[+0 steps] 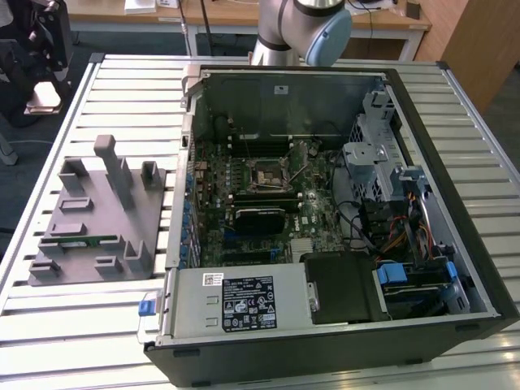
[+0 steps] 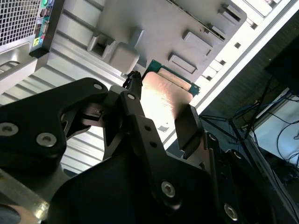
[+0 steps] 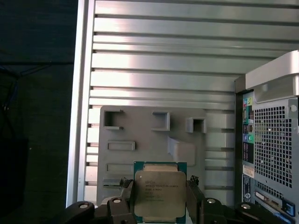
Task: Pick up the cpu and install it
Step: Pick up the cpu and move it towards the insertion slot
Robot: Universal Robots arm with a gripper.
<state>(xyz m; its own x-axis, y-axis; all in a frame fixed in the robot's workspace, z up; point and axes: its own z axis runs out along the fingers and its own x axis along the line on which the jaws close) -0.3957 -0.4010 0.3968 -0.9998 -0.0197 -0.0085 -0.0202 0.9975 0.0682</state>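
The gripper [image 3: 160, 186] is clamped on the cpu [image 3: 160, 193] — chip held flat between its fingers [image 3: 194, 203], grey fixture tray [image 3: 140, 126] lying beyond them, well apart.

**Surfaces & finishes, quick notes**

Small flat square cpu [image 3: 160, 196]: pale silvery metal top plate, satin, not mirror-bright; thin green board rim. Black gripper [image 2: 160, 102]: matt, smooth links w/ shiny steel screw heads. Grey moulded fixture tray [image 1: 89, 223]: matt, plastic-looking, slightly grainy. Slatted silver table [image 1: 122, 89]: bare aluminium-like metal, ribbed, semi-gloss w/ soft glare. Black tower pc case [image 1: 325, 357]: matt outer shell; inside walls dull grey sheet metal. Green motherboard [image 1: 244, 175]: glossy circuit board. Silvery power-supply box [image 1: 187, 301]: bare metal, white paper label. Robot arm [image 1: 276, 36]: smooth grey shell, glossy pale-blue cap. Brown desk [image 1: 227, 18] behind: wood-look, smooth.
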